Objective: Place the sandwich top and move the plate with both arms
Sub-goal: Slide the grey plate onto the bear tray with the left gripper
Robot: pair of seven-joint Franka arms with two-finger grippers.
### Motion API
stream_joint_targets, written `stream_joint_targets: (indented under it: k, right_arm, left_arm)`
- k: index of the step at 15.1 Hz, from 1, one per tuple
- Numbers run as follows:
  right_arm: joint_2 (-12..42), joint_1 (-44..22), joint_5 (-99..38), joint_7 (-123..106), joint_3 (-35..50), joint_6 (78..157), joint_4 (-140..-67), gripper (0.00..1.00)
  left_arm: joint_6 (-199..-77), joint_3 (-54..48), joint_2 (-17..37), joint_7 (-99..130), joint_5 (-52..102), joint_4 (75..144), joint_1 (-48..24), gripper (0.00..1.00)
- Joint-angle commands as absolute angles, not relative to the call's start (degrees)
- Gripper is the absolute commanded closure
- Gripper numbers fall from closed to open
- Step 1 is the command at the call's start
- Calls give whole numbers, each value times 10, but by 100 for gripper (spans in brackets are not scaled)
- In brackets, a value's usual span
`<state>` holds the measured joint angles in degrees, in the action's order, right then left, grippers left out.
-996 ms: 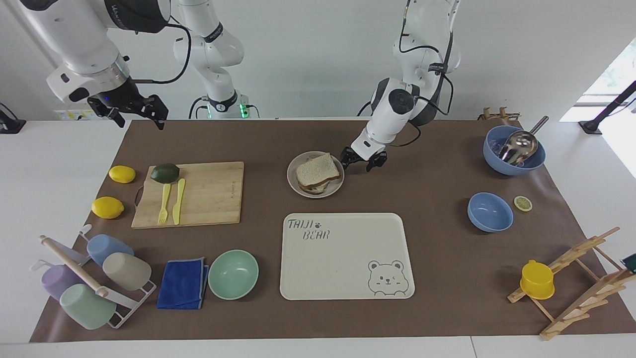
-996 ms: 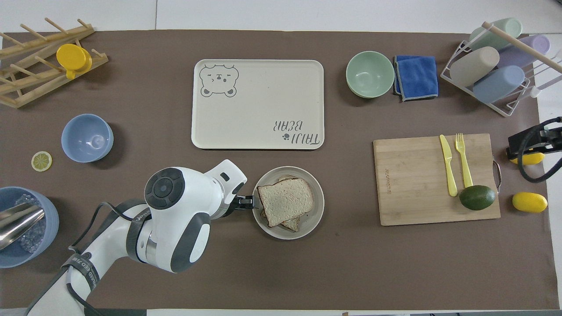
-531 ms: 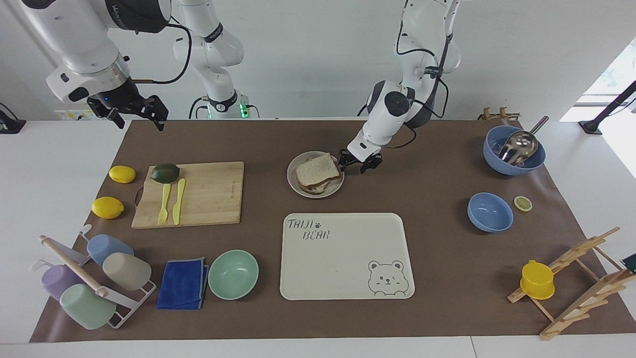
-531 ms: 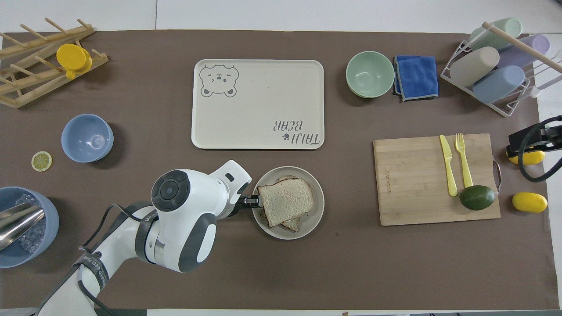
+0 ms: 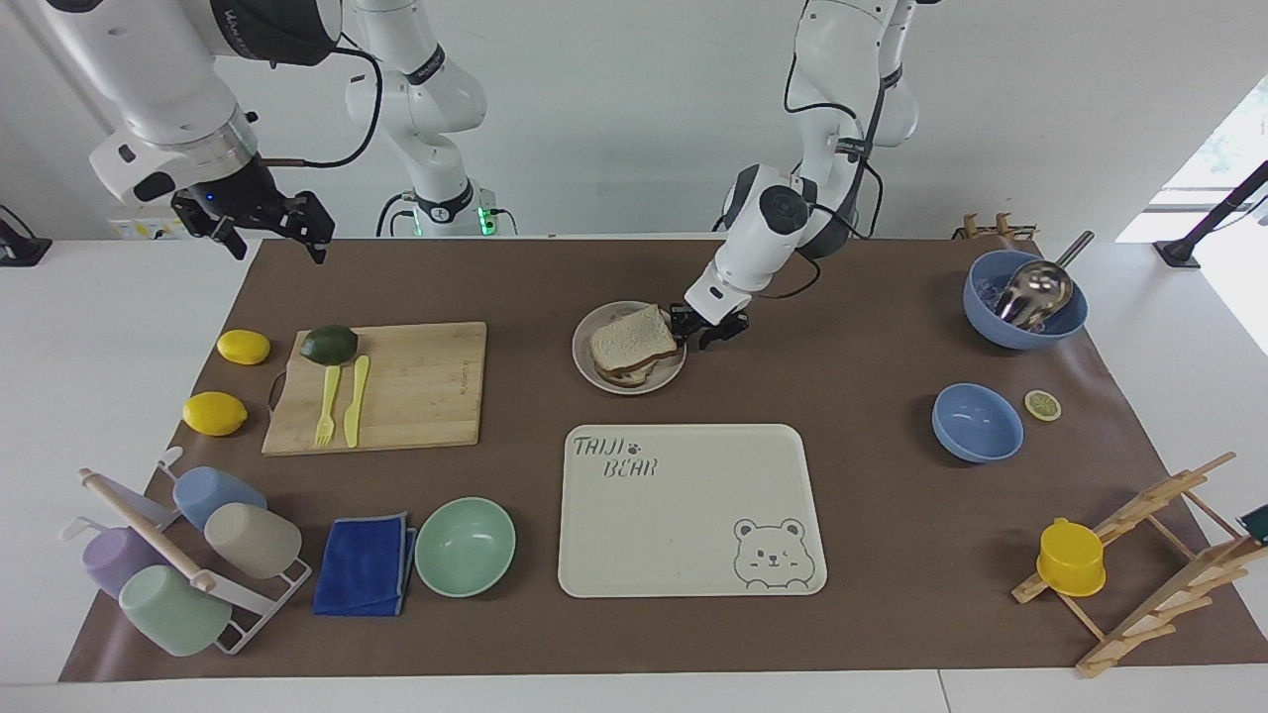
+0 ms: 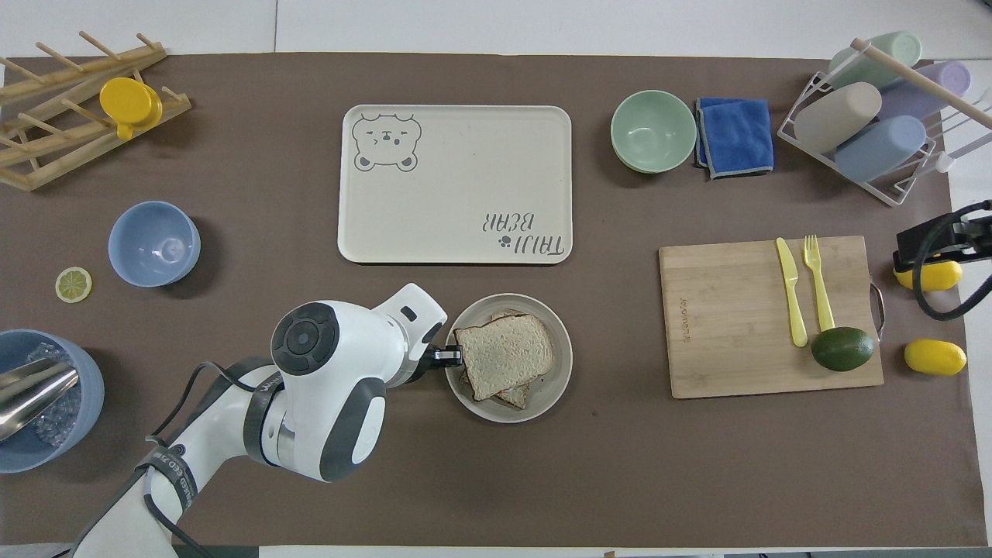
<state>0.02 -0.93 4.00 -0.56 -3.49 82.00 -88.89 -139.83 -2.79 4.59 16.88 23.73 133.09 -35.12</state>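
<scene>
The sandwich top [image 5: 634,335] lies askew on a lower slice on the plate [image 5: 583,354], which stands on the brown mat nearer to the robots than the bear tray. In the overhead view the sandwich top [image 6: 504,353] covers most of the plate [image 6: 555,387]. My left gripper [image 5: 705,329] is low at the plate's rim on the side toward the left arm's end, open, with one finger over the rim; it also shows in the overhead view [image 6: 449,356]. My right gripper [image 5: 265,226] waits raised and open over the mat's edge at the right arm's end, and is partly seen in the overhead view [image 6: 928,249].
The cream bear tray [image 5: 691,510] lies farther from the robots than the plate. A cutting board [image 5: 416,386] with a yellow knife, fork and an avocado lies toward the right arm's end, with two lemons [image 5: 214,413] beside it. Blue bowls [image 5: 977,423] stand toward the left arm's end.
My left gripper has moved in toward the plate until it reaches its rim. The sandwich, the plate and the right arm have stayed put.
</scene>
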Motion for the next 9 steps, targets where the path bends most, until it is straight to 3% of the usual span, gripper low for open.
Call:
stream_joint_targets:
  k: [1, 5, 9]
  right_arm:
    - [-9, -3, 34, -24, -31, 830, -899, 0]
    - [-9, -3, 35, -24, -31, 830, -898, 0]
    - [-8, -4, 35, -24, -31, 830, -899, 0]
  left_arm:
    - [-1412, -20, 46, 171, 248, 1335, -365, 76]
    - [-1411, -20, 46, 171, 248, 1335, -371, 100]
    - [-1405, -19, 45, 168, 259, 1332, -365, 100]
